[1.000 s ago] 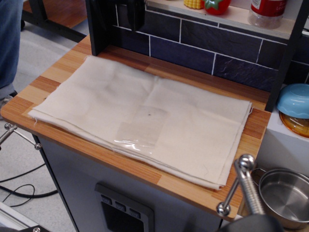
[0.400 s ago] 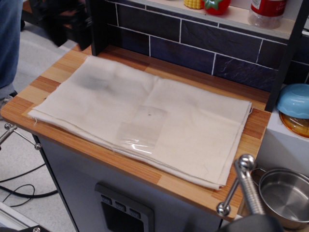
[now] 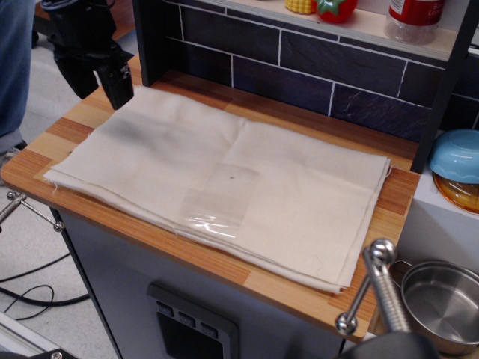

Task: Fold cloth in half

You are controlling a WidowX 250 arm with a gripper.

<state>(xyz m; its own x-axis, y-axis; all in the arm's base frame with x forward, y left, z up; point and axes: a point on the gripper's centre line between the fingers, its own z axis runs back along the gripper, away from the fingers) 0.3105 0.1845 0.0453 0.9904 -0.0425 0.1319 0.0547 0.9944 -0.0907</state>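
Observation:
The cloth (image 3: 284, 187) is a large cream layered sheet lying flat over most of the wooden countertop (image 3: 389, 213), with a centre crease and a clear shiny tape patch (image 3: 217, 203) near its front edge. My black gripper (image 3: 99, 88) hangs at the far left, just above the cloth's back-left corner. Its two fingers (image 3: 118, 86) point down and stand apart with nothing between them. It casts a soft shadow on the cloth below it.
A dark tiled backsplash (image 3: 314, 71) and a black post (image 3: 153, 45) stand behind the cloth. A shelf above holds toy food and a bottle (image 3: 412, 19). A blue bowl (image 3: 456, 155) and a steel pot (image 3: 441, 303) sit at the right. A person's leg (image 3: 15, 67) is at the left.
The gripper has moved from the back, near the black post, leftward and down to the cloth's back-left corner. The cloth has not moved.

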